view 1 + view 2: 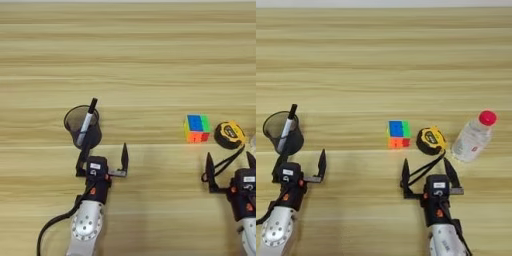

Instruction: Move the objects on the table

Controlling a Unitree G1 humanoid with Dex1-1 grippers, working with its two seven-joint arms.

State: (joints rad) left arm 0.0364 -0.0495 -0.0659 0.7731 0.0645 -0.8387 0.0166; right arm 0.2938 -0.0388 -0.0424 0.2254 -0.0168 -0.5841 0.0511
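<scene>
Your bench (150,50) fills the view, its far half bare wood, with everything gathered in one row across the near middle. Of the two arms, your left gripper (102,161) sits just short of the black mesh cup (82,126), jaws spread wide, one finger right up against the cup's near side and the other out in open air; nothing is held. That offset suggests you are lined up beside the cup rather than around it. Your right gripper (429,175) is moving low over the bench, jaws also wide and empty, with the tape measure's black strap (426,169) trailing down between its fingers. The clear bottle (473,137) with its red cap stands upright at the far right, just beside the yellow-black tape measure (431,140). The puzzle cube (399,134) stands left of that, close but apart. Smallest, the black marker (86,122) leans upright in the cup, its top poking past the rim.
</scene>
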